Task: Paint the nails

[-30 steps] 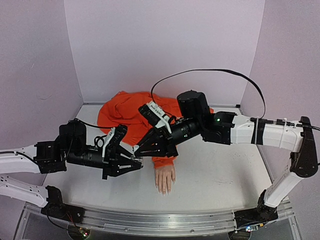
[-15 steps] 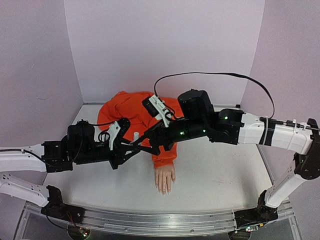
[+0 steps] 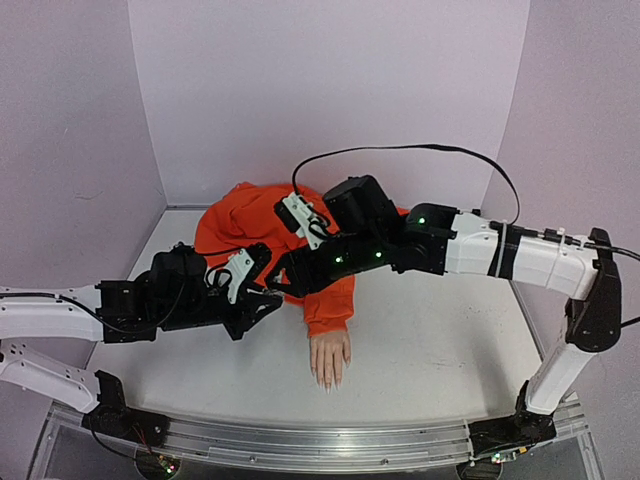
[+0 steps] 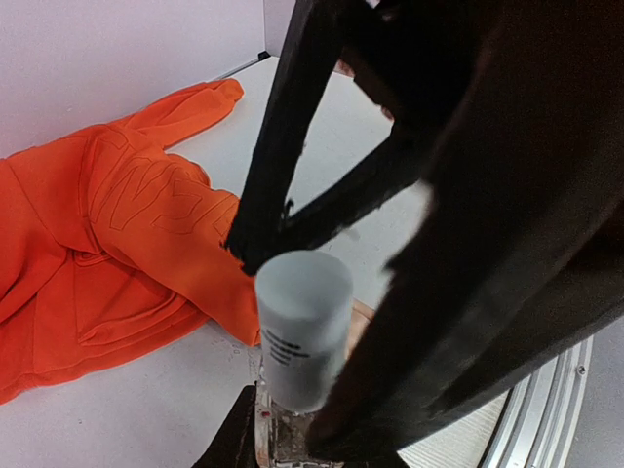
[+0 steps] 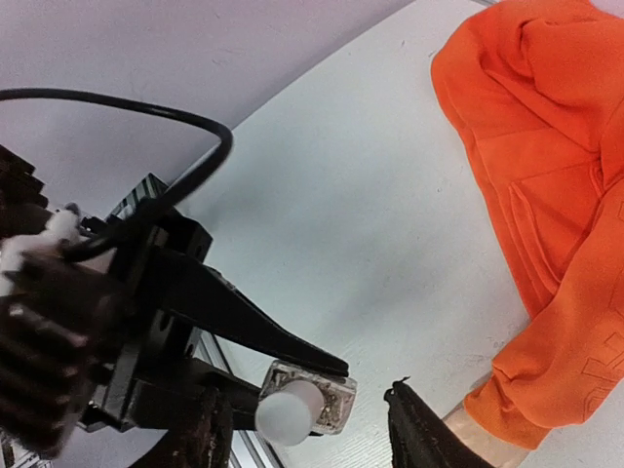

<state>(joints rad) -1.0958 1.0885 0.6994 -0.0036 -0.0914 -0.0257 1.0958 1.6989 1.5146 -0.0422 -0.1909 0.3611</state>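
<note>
Top external view: the mannequin hand (image 3: 330,358) is laid flat at 6 o'clock on the bench (image 3: 440,340), fingers aimed at 6 o'clock, its orange sleeve (image 3: 328,305) running up toward 12 o'clock into a bunched orange garment (image 3: 250,225). The nails (image 3: 327,383) are found at the fingertips, well apart from both arms; they are too small for any coat to be judged, but no colour is seen on them. Both arms are met at about 10 o'clock from the hand, over the sleeve edge. The left end effector (image 3: 260,308) is clenched on a small clear bottle (image 4: 278,434), which is held upright at its base. The white cap (image 4: 302,312) is on the bottle, as seen in both wrist views. The right end effector (image 5: 302,390) is released: its jaws are spread to either side of the cap, with a gap seen on each side in the right wrist view, so no grip on the cap is made yet. In the left wrist view one dark finger (image 4: 278,156) is seen close beside the cap top; contact cannot be told. Progress is judged early: the bottle is picked up and presented, and the uncapping is only set up. Left to do: the cap is to be gripped and taken off, the brush drawn out, and all five nails painted.
</note>
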